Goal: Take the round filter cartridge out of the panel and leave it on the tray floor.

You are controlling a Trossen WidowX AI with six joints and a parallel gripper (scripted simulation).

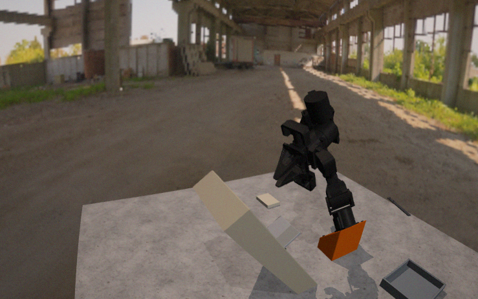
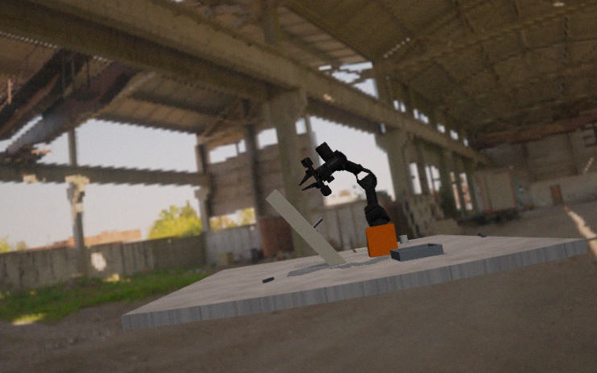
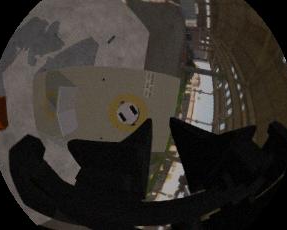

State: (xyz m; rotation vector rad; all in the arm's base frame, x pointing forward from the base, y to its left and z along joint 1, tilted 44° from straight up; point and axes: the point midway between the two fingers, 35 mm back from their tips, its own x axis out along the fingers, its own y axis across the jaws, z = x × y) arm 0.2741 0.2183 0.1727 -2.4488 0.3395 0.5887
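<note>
The service panel (image 1: 266,252) (image 2: 304,229) (image 3: 92,95) leans at a slant, its face toward the arm. In the wrist view the pale round cartridge (image 3: 127,113) sits inside a yellow ring on that face, with two dark slots; the top view shows the panel's back and side and hides it. My gripper (image 1: 275,182) (image 2: 300,187) (image 3: 160,121) is above and in front of the panel, touching nothing. Its fingers are partly open, with a narrow gap and nothing between them. The grey tray (image 1: 424,274) (image 2: 418,252) stands beside the arm's base, with nothing visible in it in the top view.
A grey plate (image 1: 283,230) (image 2: 317,224) (image 3: 67,110) sticks out from the panel's lower face, near a second yellow ring (image 3: 47,112). The orange base (image 1: 344,243) (image 2: 381,240) carries the arm. A beige block (image 1: 268,200), a grey cylinder (image 2: 403,238) and dark bars (image 1: 398,206) (image 2: 267,279) lie around.
</note>
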